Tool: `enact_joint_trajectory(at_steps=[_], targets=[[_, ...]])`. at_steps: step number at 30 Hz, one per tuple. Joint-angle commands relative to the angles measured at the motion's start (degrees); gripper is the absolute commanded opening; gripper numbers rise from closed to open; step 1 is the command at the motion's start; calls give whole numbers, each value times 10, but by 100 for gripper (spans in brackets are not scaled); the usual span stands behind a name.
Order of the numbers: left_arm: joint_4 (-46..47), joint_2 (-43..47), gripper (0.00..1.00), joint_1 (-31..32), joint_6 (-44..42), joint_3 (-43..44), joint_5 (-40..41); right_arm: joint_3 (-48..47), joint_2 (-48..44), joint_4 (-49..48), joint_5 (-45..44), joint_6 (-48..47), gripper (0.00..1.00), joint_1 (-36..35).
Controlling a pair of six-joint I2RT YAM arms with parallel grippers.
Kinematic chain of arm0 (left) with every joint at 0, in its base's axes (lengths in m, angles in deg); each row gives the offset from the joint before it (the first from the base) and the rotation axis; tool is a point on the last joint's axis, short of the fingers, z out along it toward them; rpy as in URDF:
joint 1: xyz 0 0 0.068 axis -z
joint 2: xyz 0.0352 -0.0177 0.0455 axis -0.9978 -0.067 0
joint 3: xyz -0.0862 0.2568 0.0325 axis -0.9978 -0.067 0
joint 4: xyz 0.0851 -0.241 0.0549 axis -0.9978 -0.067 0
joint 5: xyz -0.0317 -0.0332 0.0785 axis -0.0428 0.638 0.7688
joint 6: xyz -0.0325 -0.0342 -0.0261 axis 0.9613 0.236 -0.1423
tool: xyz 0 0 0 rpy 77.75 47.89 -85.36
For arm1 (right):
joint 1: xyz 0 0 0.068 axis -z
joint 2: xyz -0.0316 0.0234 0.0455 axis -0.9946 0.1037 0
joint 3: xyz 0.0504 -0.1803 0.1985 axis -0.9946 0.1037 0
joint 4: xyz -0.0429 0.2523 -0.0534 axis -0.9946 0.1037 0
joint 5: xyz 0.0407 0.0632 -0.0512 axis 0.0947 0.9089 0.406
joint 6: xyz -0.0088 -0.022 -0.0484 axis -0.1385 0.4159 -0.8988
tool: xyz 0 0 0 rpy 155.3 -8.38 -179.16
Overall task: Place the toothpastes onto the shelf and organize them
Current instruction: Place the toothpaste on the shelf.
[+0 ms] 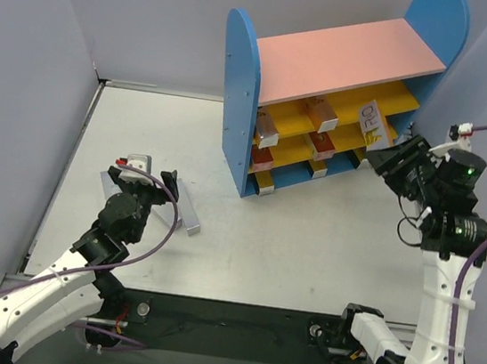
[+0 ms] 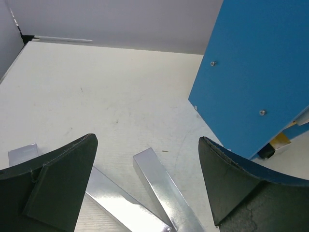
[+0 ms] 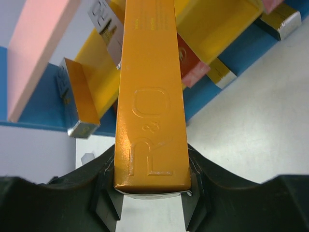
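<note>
The shelf (image 1: 242,74) stands at the back of the table, with a pink top board, yellow middle boards and a blue base. Several toothpastes (image 1: 322,114) lie on its boards. My right gripper (image 1: 393,154) is shut on the near end of an orange toothpaste box (image 3: 150,87), whose far end points into the shelf's right side (image 3: 212,24). The right gripper's jaws (image 3: 152,180) press both sides of that box. My left gripper (image 1: 168,181) hangs open over silver toothpastes (image 1: 187,211) lying on the table. In the left wrist view a silver box (image 2: 166,188) lies between the spread jaws (image 2: 147,140), untouched.
Two more silver boxes (image 2: 116,203) (image 2: 23,154) lie crossed beside it. The shelf's blue side panel (image 2: 256,72) is close on the left gripper's right. Grey walls (image 1: 24,72) enclose the table on the left and behind. Purple cables (image 1: 150,242) trail from both arms.
</note>
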Motion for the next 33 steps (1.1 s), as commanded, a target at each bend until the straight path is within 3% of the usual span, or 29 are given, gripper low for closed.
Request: enact_joint_trajectory(at_steps=[1,7,22,33], targets=[[57,4,97,-5,-58,-18,-18,-72,77,-63,50,24,13,33],[75,-13,97,-7,-81,-38,-29,-130,172,-85,101,73,13,75],[94,-51,97,-34,-82,-32,-62,-167,328,-240,189,176,15,83],[97,-48,97,-75,-59,-33,-96,-231,445,-245,208,212,29,93]])
